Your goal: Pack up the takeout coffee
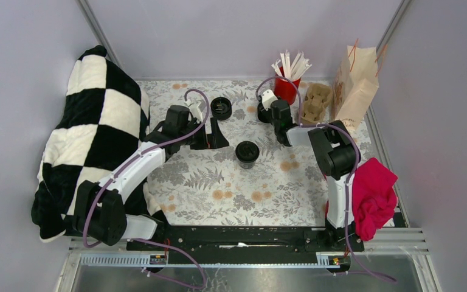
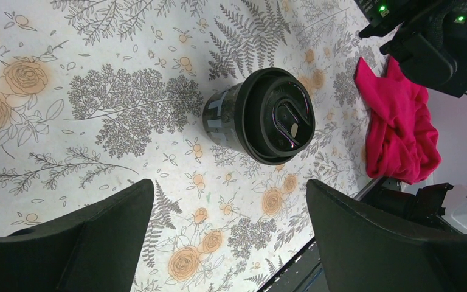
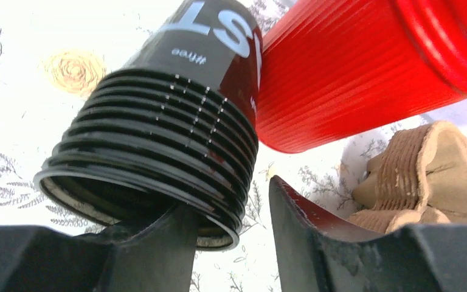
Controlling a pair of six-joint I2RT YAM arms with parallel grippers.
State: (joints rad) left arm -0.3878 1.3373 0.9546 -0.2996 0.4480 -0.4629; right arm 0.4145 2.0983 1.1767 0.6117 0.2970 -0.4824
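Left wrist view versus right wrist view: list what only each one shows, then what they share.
Left wrist only: the lidded black coffee cup, upright on its own, a pink cloth, part of the other arm. Right wrist only: what looks like a stack of nested black cups with white lettering, a ribbed red cup beside it, a brown pulp carrier. Both: the floral tablecloth and the arm's own gripper in the foreground: left gripper wide open, right gripper astride the stack's rim.

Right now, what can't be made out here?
- Right wrist view: whether the right gripper grips the black ribbed stack; its rim hides the contact.
- Top view: inside the paper bag, behind its own walls.
- Left wrist view: lettering on the takeout coffee, mostly under its lid.
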